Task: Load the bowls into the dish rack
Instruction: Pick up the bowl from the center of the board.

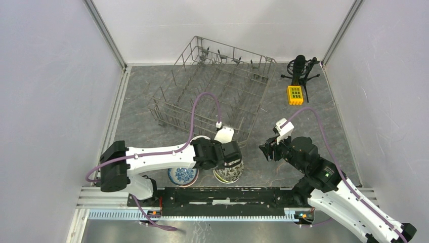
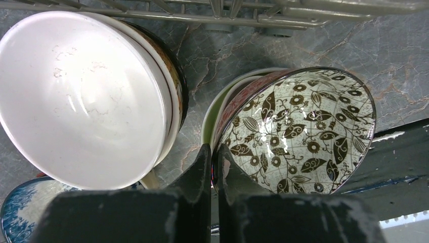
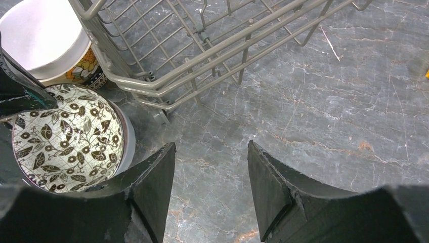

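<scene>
The grey wire dish rack (image 1: 217,91) stands at the back centre and holds no bowls. Bowls stand in stacks in front of it. My left gripper (image 2: 213,152) is shut on the rim of a black-and-white leaf-patterned bowl (image 2: 303,131), which sits tilted on top of a stack that includes a lime green bowl (image 2: 208,126). To its left is a stack topped by a plain white bowl (image 2: 81,96), and a blue-and-white bowl (image 1: 182,176) stands nearer me. My right gripper (image 3: 211,152) is open and empty over bare table, right of the patterned bowl (image 3: 66,136).
A microphone on a small tripod (image 1: 299,71) and a yellow block (image 1: 295,94) stand right of the rack. A black rail (image 1: 227,195) runs along the near edge. White walls close in both sides. The rack's corner (image 3: 152,86) is just ahead of my right gripper.
</scene>
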